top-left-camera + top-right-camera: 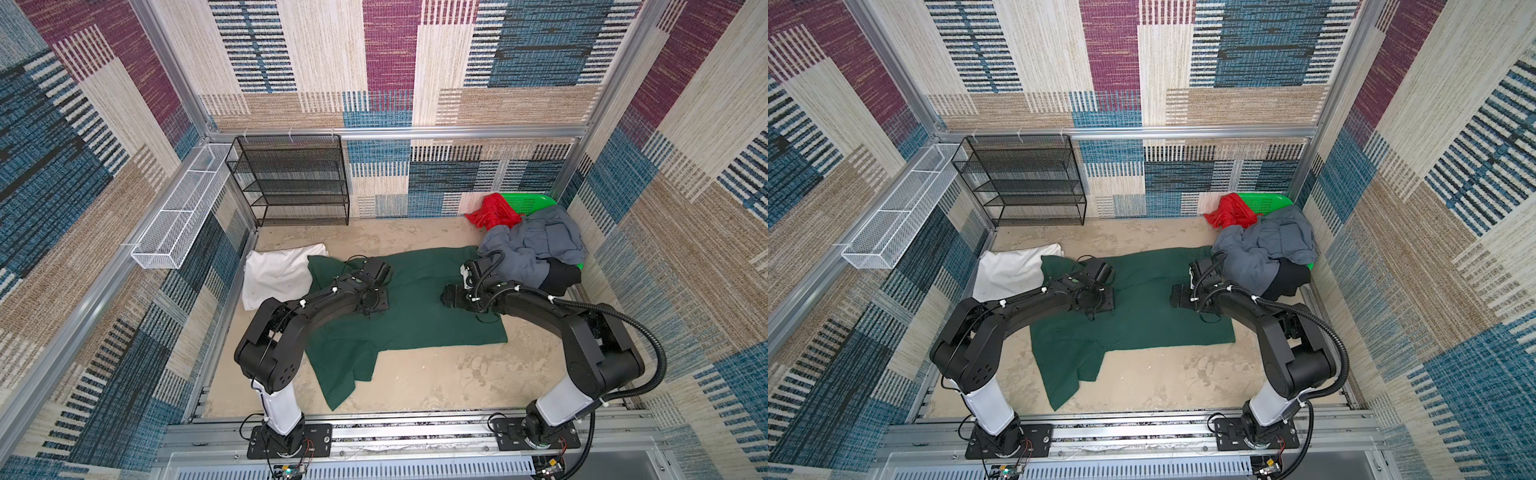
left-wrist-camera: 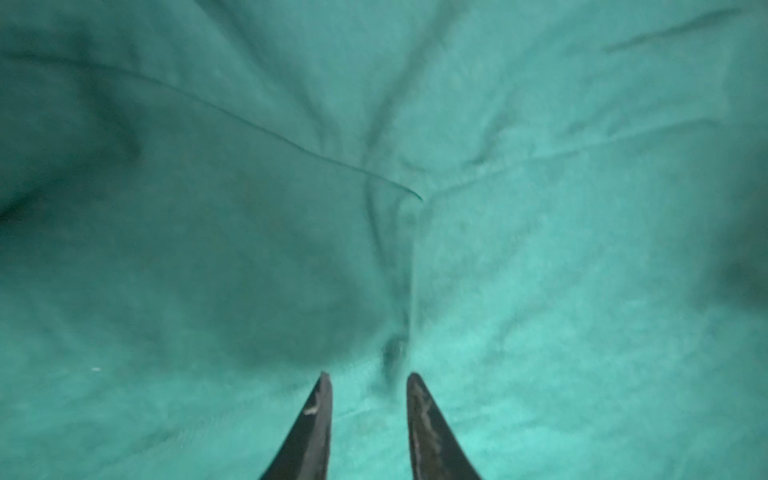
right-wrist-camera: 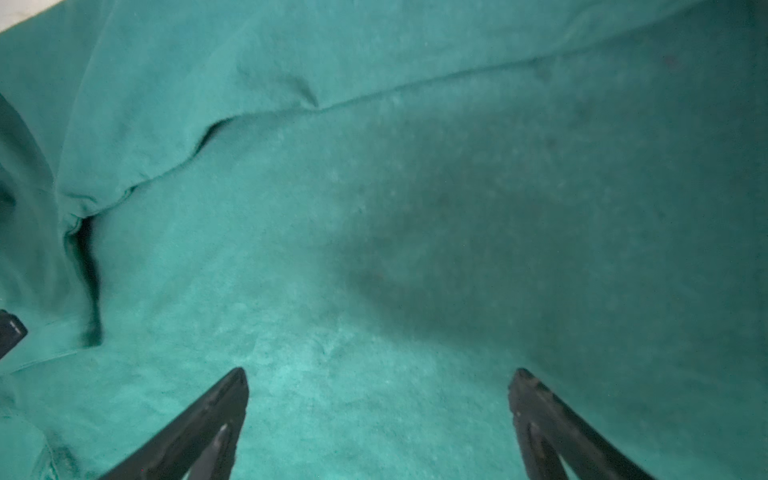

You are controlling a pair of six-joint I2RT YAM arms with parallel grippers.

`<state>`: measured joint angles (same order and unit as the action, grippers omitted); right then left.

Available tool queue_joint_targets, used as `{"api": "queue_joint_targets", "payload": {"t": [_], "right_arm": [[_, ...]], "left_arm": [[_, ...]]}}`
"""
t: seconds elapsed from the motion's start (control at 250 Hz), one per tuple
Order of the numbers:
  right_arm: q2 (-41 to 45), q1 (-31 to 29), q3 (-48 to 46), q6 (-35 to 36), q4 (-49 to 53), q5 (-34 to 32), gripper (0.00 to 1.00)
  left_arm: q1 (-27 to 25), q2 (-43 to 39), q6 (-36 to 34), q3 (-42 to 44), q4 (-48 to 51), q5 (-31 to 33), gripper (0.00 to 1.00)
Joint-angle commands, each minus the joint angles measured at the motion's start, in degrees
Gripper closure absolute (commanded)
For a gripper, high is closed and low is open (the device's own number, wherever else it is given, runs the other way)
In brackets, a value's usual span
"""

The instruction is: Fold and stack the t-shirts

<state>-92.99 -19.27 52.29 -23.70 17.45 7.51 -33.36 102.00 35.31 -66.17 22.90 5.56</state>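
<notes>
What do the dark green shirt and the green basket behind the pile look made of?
Dark green shirt: soft matte cloth, probably a cotton knit; it lies limp and creased, with stitched seams in the wrist views. Green basket: stiff, slightly glossy moulded plastic, judging by its perforated wall.

Three walls (image 1: 390, 62) close the space in, all covered in a woven patchwork of cream, tan, blue and plum blocks with striped bands; silver metal rails (image 1: 457, 134) frame the corners and run across the back wall partway up; the floor (image 1: 436, 382) is pale sandy beige, mottled with darker blotches; a black mesh shelf rack (image 1: 291, 183) with several tiers stands on the floor against the back wall, toward the left corner; a long white wire tray (image 1: 183, 208), split into compartments, hangs on the left wall's rail, above the floor; a metal beam (image 1: 415, 432) edges the near side; the light is soft and even, the shadows faint.
</notes>
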Motion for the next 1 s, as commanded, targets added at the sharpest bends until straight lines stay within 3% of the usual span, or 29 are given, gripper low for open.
{"api": "queue_joint_targets", "payload": {"t": [0.0, 0.24, 0.532, 0.996], "right_arm": [[0.13, 0.02, -0.13, 0.24, -1.25, 0.05, 0.01], [0.91, 0.02, -0.60, 0.21, -0.62, -0.40, 0.02], [4.79, 1.14, -3.02, -0.59, 4.20, -5.59, 0.02], [19.87, 5.10, -12.15, -3.00, 12.05, -4.08, 0.01]], "left_arm": [[-0.12, -0.74, 1.77, 1.27, -2.17, 0.09, 0.63], [2.69, -2.02, 0.96, 1.02, 1.24, 4.83, 0.56], [13.44, -5.08, -4.98, 2.41, 1.91, 7.27, 0.52], [23.70, 10.96, -9.82, -10.97, 4.59, 2.42, 0.57]]}}
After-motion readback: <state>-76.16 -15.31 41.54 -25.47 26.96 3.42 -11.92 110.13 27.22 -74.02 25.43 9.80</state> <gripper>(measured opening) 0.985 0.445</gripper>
